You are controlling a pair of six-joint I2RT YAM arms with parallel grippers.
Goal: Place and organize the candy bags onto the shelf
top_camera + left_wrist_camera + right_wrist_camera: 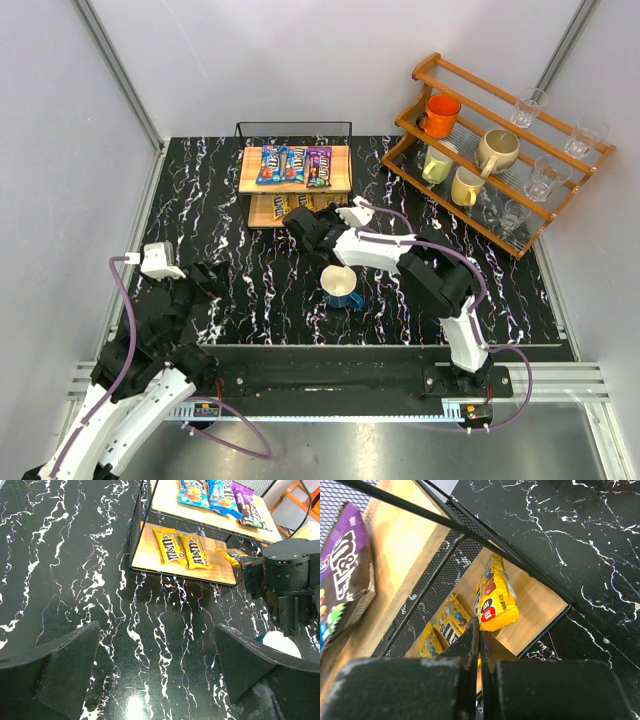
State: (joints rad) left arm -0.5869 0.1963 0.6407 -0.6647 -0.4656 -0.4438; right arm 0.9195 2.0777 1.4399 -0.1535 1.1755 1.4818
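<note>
The shelf [342,172] stands at the back middle of the table. Two blue candy bags [283,164] and a purple one [318,165] lie on its top board. Two yellow bags [182,548] lie on the lower board [150,547]. My right gripper [480,634] is shut on the end of a third yellow bag [496,595] and holds it tilted over the right part of the lower board; this bag also shows in the left wrist view [232,556]. My left gripper [157,635] is open and empty above the table, front left of the shelf.
A blue mug [340,287] stands on the table under the right arm. A reddish-brown rack [500,150] with mugs and glasses stands at the back right. Grey walls close in both sides.
</note>
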